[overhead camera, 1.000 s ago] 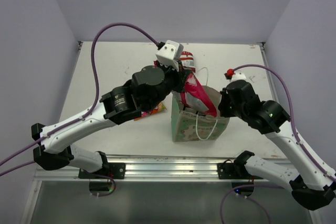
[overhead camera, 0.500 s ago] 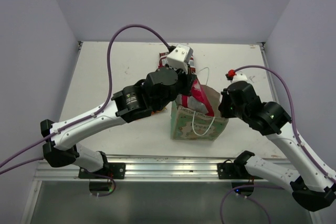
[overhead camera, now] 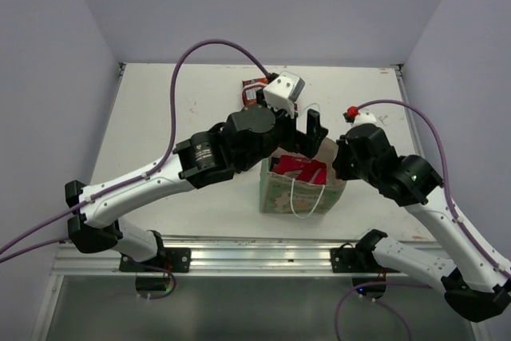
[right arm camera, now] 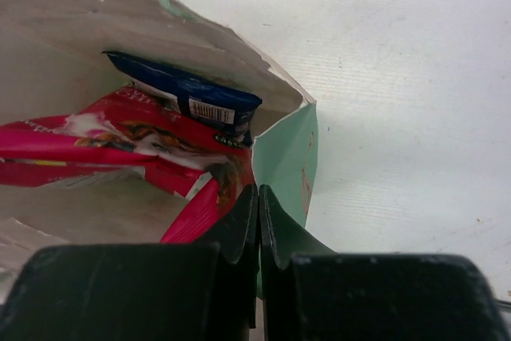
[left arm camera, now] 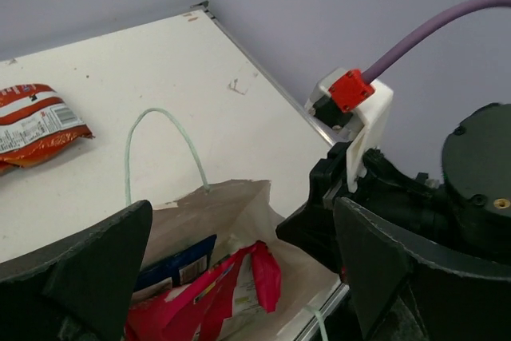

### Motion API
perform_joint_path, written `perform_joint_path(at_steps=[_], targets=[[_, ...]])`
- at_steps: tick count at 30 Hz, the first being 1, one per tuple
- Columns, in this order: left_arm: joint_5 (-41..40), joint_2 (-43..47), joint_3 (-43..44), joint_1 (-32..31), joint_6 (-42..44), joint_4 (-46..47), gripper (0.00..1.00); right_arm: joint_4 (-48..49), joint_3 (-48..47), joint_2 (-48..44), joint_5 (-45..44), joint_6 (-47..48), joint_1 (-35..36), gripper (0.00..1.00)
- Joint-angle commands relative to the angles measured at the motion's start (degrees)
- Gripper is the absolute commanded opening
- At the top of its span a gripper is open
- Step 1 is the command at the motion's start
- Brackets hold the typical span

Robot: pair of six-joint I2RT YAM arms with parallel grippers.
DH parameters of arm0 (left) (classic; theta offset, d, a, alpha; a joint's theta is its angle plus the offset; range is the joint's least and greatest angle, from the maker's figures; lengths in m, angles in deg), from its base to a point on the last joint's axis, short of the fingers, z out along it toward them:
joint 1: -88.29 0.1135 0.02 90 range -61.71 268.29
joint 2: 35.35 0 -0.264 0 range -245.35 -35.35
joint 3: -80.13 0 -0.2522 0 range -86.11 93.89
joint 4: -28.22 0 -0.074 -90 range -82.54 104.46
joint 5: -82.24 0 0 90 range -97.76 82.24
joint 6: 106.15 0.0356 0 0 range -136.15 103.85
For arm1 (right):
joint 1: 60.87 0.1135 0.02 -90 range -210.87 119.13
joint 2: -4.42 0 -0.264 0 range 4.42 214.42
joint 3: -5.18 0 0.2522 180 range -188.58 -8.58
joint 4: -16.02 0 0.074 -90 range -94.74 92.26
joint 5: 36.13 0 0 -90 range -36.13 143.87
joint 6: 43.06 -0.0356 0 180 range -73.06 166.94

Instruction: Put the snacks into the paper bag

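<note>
Near the front middle of the table (overhead camera: 160, 117) stands the paper bag (overhead camera: 279, 193), upright with its mouth open. Inside it lies the pink packet (overhead camera: 302, 170), crumpled. The blue packet (right arm camera: 192, 95) is tucked beside it against the brown inner wall. The front cord handle (overhead camera: 293, 197) droops down the bag's face at 6 o'clock, and the rear cord handle (left arm camera: 128, 165) arches up from the rim at 12 o'clock.

At the bag's 3 o'clock side, the right gripper (right arm camera: 258, 197) has its fingers pressed together on the rim, the green wall running into the seam between them. The left gripper (left arm camera: 239, 221) hangs over the bag's mouth from the left side, its fingers spread wide and holding nothing.

Farther out, at about 11 o'clock from the bag, the red-white-brown packet (overhead camera: 254, 90) lies flat on the table, well apart from it.
</note>
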Motion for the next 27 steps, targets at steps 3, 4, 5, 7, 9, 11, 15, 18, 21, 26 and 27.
perform_joint_path(at_steps=[3, 4, 5, 7, 9, 11, 15, 18, 21, 26, 27], targets=[[-3.25, 5.36, 7.5, -1.01, 5.5, 5.28, 1.0, -2.0, 0.2, 0.24, -0.92, -0.78, 0.1, 0.0], [-5.0, 6.59, 7.33, -1.19, 6.83, 7.38, 1.0, -2.0, 0.2, 0.42, -1.0, -0.86, 0.19, 0.0], [-7.54, 9.56, 6.72, -1.19, 8.15, 8.62, 1.0, -2.0, 0.2, 0.42, -1.0, -0.86, 0.1, 0.0], [-20.43, 13.0, 2.51, -1.19, 12.63, 12.3, 1.0, -1.92, 0.28, 0.59, -1.0, -0.86, 0.19, 0.0], [-37.58, 17.4, -3.88, -1.02, 17.09, 14.16, 1.0, -1.57, 0.37, 0.86, -0.92, -0.86, 0.19, 0.0], [-40.26, 18.73, -7.25, 2.48, 19.5, 11.83, 1.0, -1.3, 0.37, 1.38, -0.57, -0.78, 0.1, 0.0], [-23.3, 15.13, -11.27, 19.17, 3.45, -10.33, 1.0, -0.25, 0.02, 2.7, 0.05, -0.25, 0.19, 0.0], [-8.48, 13.72, -21.97, 30.17, 0.87, -8.79, 1.0, 0.37, 0.02, 3.32, 0.75, -0.16, 0.19, 0.0], [2.69, 10.83, -29.75, 36.33, -0.89, -4.83, 1.0, 0.28, 0.11, 3.14, 1.11, -0.34, 0.19, 0.0], [9.3, 5.9, -36.61, 39.24, -0.98, 1.86, 1.0, 0.37, 0.64, 2.53, 0.58, -0.43, 0.1, 0.0], [10.18, 5.03, -37.14, 39.41, -0.72, 3.69, 1.0, 0.46, 0.72, 2.61, 0.58, -0.43, 0.19, 0.0]])
